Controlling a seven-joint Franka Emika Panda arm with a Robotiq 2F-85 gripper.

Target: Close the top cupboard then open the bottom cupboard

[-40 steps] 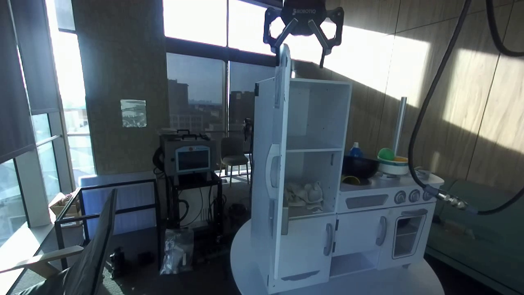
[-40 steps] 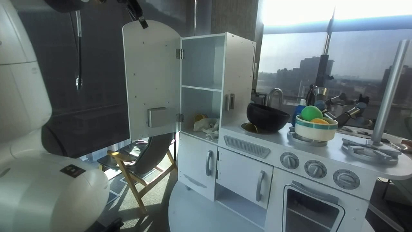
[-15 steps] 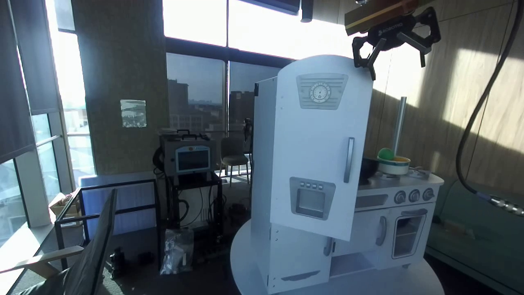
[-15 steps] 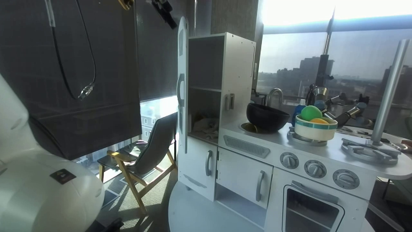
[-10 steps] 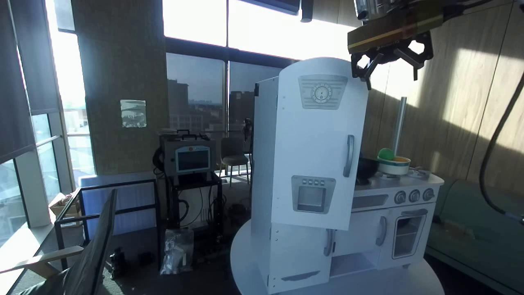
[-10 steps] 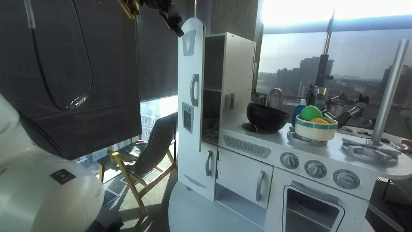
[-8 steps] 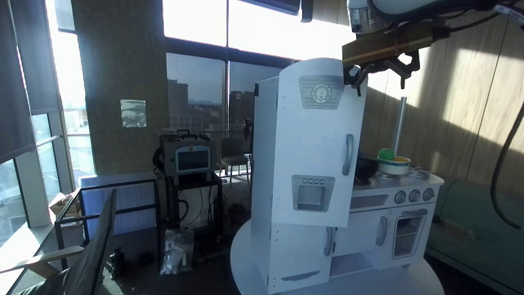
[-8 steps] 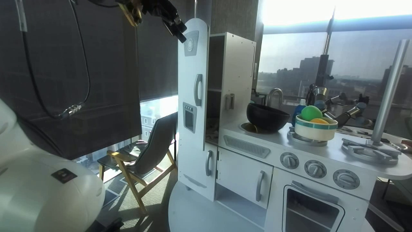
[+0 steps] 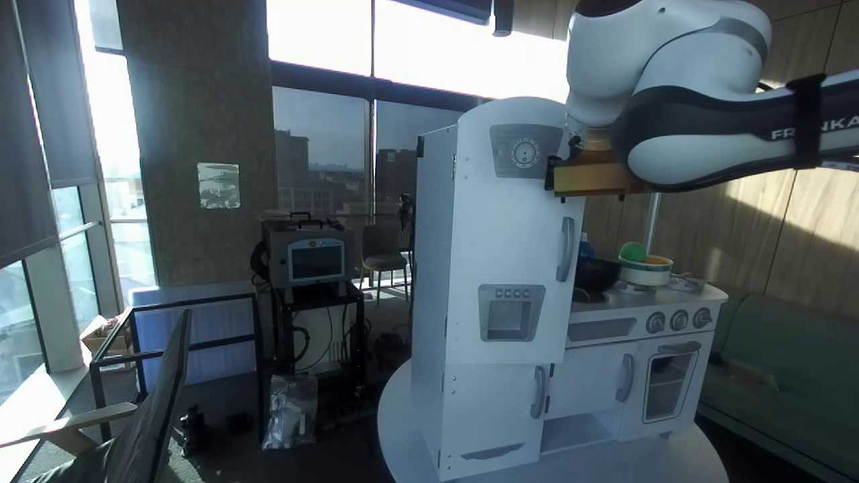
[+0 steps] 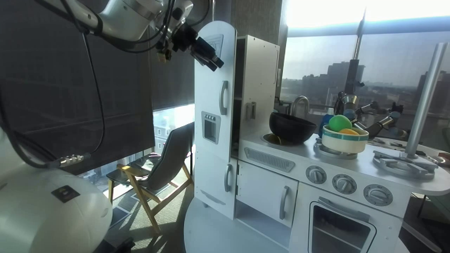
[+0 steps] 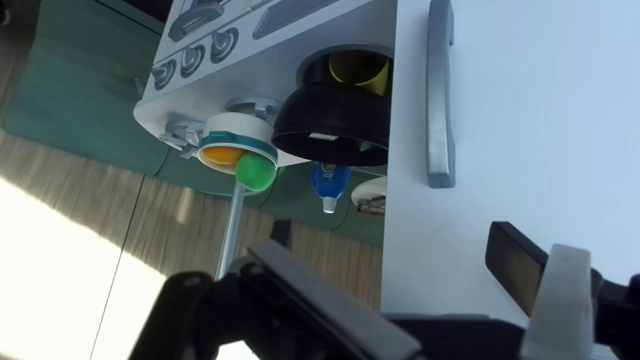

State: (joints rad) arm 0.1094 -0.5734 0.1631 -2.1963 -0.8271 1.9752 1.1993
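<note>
Arm (image 9: 684, 114) outstretched, pincer (image 11: 395, 247) spread apart, angled down before the ajar top cupboard (image 9: 503, 235).

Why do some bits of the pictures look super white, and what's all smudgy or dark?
In both exterior views, the windows glare white up top, likely from sunlight; in an exterior view, the top cupboard looks dark inside; in the wrist view, the wood-panelled wall has a bleached patch, and the open jaws look blurry, probably too close to focus.
</note>
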